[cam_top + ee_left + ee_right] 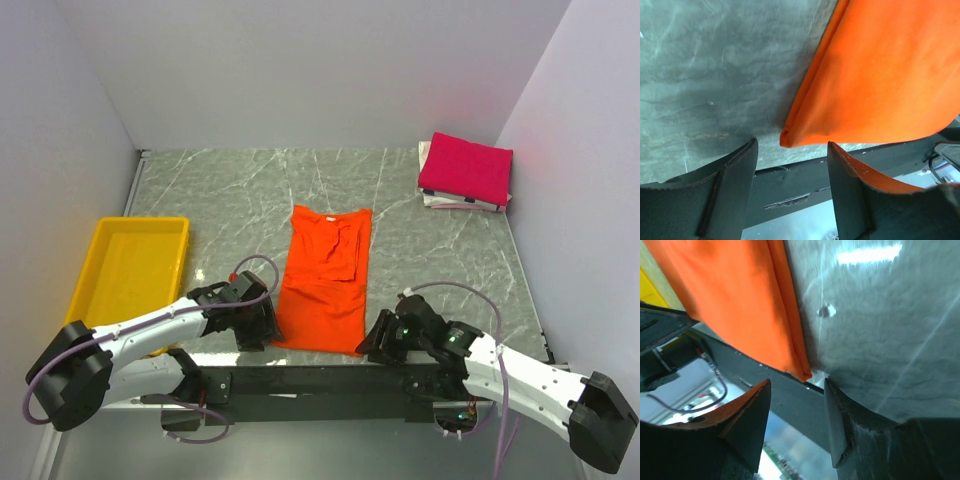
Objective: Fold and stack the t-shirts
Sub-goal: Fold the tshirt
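Along the near edge of the worktop (230,190), the left claw (262,328) stands open and empty with the near left corner of the orange t-shirt (325,285) just ahead of its gap. The right claw (378,340) is likewise open and empty at the near right corner. The shirt lies flat as a long narrow strip, sleeves folded in and collar toward the far edge. Only the wrist views show the rounded double fold at each near corner, while only the overhead view shows the whole yellow tray (140,222) by the left edge and the magenta t-shirt (465,168) folded at the far right corner.
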Controlling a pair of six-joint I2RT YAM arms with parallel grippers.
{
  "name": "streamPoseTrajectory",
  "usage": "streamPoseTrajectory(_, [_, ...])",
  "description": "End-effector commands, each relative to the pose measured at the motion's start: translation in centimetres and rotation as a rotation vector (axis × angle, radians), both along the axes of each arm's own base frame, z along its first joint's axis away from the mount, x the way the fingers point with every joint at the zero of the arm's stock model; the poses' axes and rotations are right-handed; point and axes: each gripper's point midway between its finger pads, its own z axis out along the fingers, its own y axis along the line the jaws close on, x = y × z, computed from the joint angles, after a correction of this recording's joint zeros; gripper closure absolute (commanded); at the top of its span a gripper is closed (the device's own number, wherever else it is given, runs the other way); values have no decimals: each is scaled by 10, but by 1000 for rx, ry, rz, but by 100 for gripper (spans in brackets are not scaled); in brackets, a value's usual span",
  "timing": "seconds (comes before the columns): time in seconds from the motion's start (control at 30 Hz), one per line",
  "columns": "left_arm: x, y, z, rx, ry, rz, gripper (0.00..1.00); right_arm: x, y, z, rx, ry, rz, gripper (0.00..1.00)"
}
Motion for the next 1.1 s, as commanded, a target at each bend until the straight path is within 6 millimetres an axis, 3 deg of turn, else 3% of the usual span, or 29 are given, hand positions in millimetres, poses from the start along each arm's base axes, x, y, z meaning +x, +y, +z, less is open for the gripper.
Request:
streamPoseTrajectory(0.0, [-11, 5, -7, 10, 38, -5, 37, -12, 2, -5, 30, 69, -27, 46])
streamPoseTrajectory(0.23, [-10, 8, -12, 28, 30, -1, 44, -19, -4, -18, 30, 120, -89, 49])
streamPoseTrajectory(0.7, [4, 8, -18, 44, -18, 20, 50, 0, -7, -29, 53, 100, -239, 57])
streamPoseTrajectory(0.73, [4, 9, -19, 45, -16, 23, 50, -3, -12, -40, 36, 115, -256, 57])
streamPoseTrajectory(0.9, [1, 9, -26, 37, -8, 22, 57, 4, -13, -42, 29, 88, -282, 58])
streamPoseTrajectory(1.07, [2, 8, -29, 37, -5, 13, 65, 7, -13, -44, 1, 74, -268, 69])
